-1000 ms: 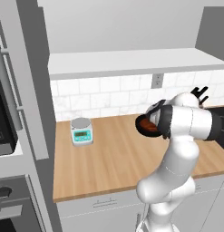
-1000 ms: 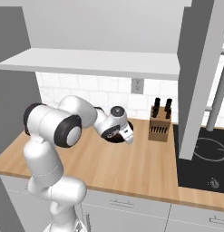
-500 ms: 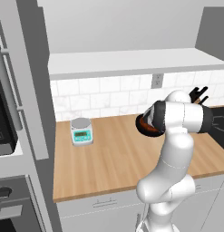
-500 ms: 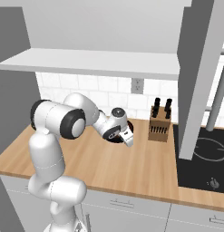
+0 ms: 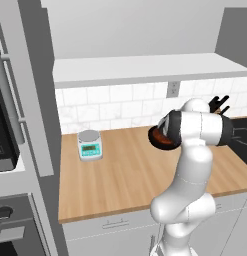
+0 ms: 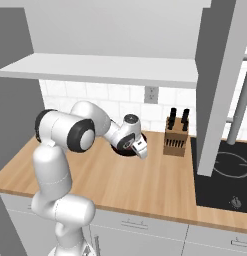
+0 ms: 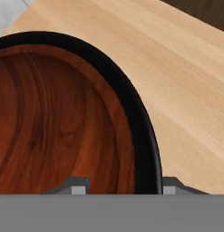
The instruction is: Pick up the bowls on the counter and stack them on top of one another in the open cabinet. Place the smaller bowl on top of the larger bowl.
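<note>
Left base view: you see the bowls [image 5: 161, 138] as one brown-and-black pair toward the back edge of the counter [image 5: 120, 175], partly behind the arm.
Right base view: your gripper [image 6: 137, 148] sits low at the pair.
Hand view: the smaller bowl [image 7: 59, 122] nests inside the larger bowl [image 7: 143, 131]; fingertips [image 7: 77, 185] straddle their shared rim, not visibly clamped.
Handling: rigid, glossy, likely slippery; pinch the rim squarely.
</note>
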Controlling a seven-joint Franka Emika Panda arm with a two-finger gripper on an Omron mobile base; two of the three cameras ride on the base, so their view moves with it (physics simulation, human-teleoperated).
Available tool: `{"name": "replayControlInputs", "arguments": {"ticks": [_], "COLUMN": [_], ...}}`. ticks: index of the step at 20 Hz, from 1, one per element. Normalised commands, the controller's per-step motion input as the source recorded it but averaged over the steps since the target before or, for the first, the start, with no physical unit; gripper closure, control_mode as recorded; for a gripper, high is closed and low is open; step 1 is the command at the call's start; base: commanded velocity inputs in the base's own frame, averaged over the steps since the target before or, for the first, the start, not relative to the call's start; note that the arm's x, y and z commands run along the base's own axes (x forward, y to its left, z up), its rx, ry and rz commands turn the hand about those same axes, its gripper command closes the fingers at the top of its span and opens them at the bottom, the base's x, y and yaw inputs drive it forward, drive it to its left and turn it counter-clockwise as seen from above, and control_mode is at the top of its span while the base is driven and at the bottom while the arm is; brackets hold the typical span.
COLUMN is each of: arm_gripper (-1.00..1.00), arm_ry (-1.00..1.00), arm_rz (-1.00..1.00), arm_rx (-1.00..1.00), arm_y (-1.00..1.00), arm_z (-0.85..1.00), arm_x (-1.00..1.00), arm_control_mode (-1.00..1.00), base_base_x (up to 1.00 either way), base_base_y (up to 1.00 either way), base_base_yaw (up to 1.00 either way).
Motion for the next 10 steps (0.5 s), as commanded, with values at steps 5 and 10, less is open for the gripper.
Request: {"name": "replayControlInputs", "arguments": {"ticks": [5, 10], "arm_gripper": [1.0, 1.0], "arm_ry": [-0.01, -0.08], "arm_rz": [-0.01, -0.05], "arm_rx": [0.0, 0.0], "arm_y": [0.01, 0.0], "arm_z": [0.08, 0.41], "arm_x": [-0.32, -0.77], "arm_control_mode": [-1.0, -1.0], "base_base_x": [0.0, 0.0], "base_base_y": [0.0, 0.0], "base_base_yaw": [0.0, 0.0]}}
